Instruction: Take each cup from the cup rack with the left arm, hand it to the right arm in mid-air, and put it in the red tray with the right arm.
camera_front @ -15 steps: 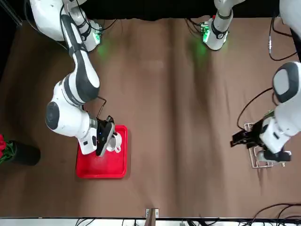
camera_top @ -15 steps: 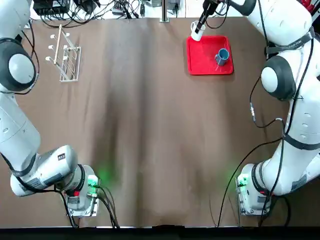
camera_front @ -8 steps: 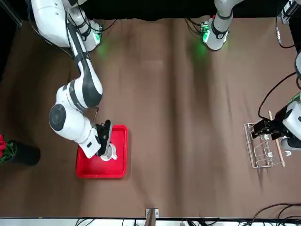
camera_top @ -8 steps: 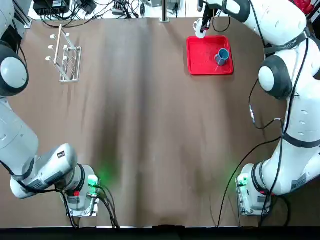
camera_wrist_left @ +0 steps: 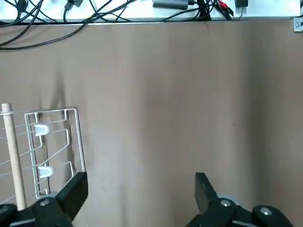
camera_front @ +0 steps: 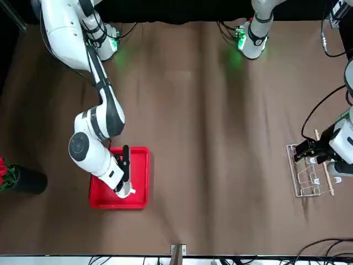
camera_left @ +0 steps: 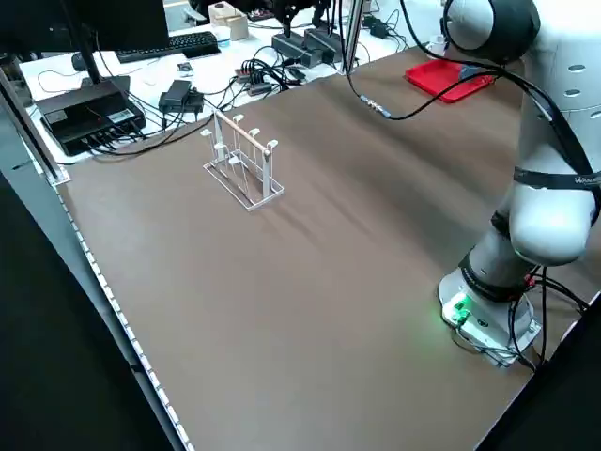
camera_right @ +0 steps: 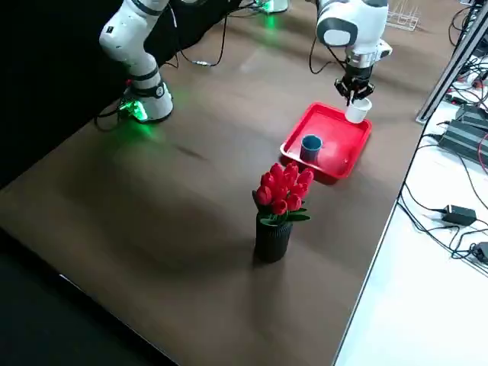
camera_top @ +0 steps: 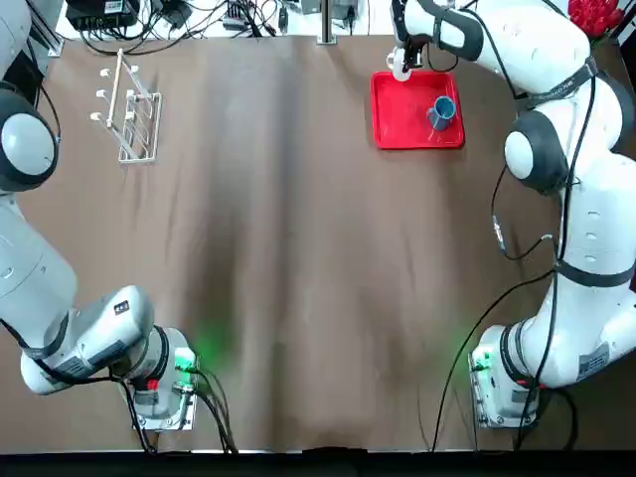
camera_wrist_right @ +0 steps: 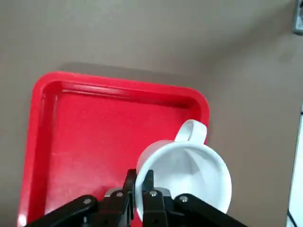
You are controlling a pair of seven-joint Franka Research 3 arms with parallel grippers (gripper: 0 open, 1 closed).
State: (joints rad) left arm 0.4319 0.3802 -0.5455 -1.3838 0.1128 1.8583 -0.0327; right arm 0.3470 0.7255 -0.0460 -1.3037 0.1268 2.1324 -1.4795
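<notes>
My right gripper (camera_wrist_right: 139,189) is shut on the rim of the white cup (camera_wrist_right: 189,170), holding it over the far corner of the red tray (camera_wrist_right: 85,127). The top view shows that cup (camera_top: 399,68) at the tray's (camera_top: 402,124) far left corner, and the blue cup (camera_top: 441,111) standing in the tray. From the right side, the white cup (camera_right: 356,112) hangs under the gripper (camera_right: 357,95), with the blue cup (camera_right: 310,145) nearer. The cup rack (camera_top: 129,114) holds no cups. My left gripper (camera_wrist_left: 137,189) is open and empty beside the rack (camera_wrist_left: 52,142).
A black vase of red flowers (camera_right: 276,206) stands on the table a short way from the tray. Cables and electronics (camera_top: 199,15) lie just beyond the far table edge. Both arm bases sit at the near edge.
The right gripper has carried the white cup toward the tray's far edge, turning its wrist. The left gripper drew back from the rack, then held still.
</notes>
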